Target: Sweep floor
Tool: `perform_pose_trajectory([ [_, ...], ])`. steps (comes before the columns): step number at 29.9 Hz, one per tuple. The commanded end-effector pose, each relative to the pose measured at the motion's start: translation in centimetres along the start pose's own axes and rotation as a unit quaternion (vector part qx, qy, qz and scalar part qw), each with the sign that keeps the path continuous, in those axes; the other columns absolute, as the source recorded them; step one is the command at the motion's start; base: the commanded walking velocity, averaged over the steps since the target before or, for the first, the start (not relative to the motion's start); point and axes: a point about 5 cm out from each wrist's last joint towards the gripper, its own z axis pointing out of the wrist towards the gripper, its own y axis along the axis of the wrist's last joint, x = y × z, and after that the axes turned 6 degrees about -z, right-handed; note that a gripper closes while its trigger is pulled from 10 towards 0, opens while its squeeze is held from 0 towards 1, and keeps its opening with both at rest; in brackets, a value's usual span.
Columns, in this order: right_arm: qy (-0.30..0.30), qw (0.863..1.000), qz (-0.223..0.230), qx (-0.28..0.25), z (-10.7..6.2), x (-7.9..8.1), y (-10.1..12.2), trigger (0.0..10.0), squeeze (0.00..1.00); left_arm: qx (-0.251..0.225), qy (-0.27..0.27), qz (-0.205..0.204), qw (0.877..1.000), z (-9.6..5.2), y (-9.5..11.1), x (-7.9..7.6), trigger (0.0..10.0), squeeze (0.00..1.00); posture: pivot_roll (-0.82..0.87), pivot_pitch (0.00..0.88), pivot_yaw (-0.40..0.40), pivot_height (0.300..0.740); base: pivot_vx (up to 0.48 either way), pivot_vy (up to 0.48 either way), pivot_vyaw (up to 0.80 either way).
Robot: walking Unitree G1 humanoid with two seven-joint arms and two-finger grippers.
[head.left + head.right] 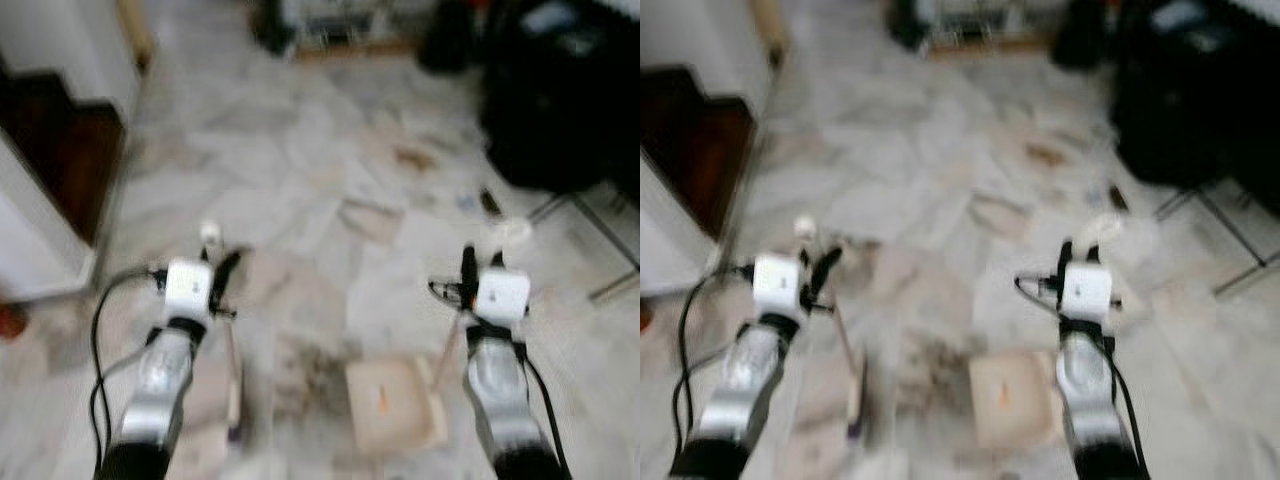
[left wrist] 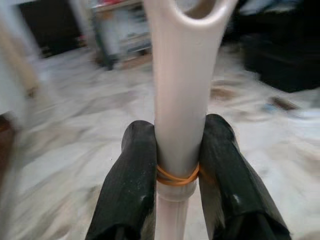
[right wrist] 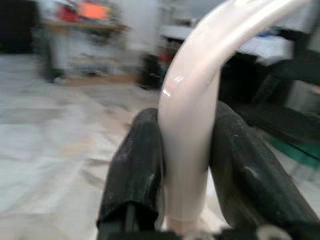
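Both silver arms reach over the marble floor point(image 1: 940, 180); a beige dustpan point(image 1: 1010, 400) lies near, just left of the right arm point(image 1: 1090, 390).

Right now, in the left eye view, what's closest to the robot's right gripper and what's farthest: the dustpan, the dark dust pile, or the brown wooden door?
1. Dustpan: just below the right gripper, which is shut on its white handle.
2. Dark dust pile: on the marble floor, left of the dustpan, between the arms.
3. Brown wooden door: far left, beyond the left gripper.
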Motion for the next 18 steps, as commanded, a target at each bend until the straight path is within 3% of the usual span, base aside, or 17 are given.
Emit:
perform_pose_trajectory([
  [1, 0.001, 1.0, -0.004, -0.025, 0.66, 0.04, 1.09, 10.0, 0.0, -0.023, 0.004, 0.002, 1.0, 0.09, 0.81, 0.45, 10.0, 0.0, -0.03, 0.073, 0.035, 0.74, 0.0, 0.0, -0.79],
  [13, 0.001, 1.0, -0.004, -0.025, 0.66, 0.04, 1.09, 10.0, 0.0, -0.023, 0.004, 0.002, 1.0, 0.09, 0.81, 0.45, 10.0, 0.0, -0.03, 0.073, 0.035, 0.74, 0.0, 0.0, -0.79],
  [18, 0.016, 0.999, -0.009, -0.036, 0.54, 0.43, 1.36, 10.0, 0.0, -0.015, 0.009, 0.0, 1.0, 0.14, 0.52, 0.37, 10.0, 0.0, -0.04, 0.061, 0.024, 0.74, 0.39, 0.0, 0.0],
])
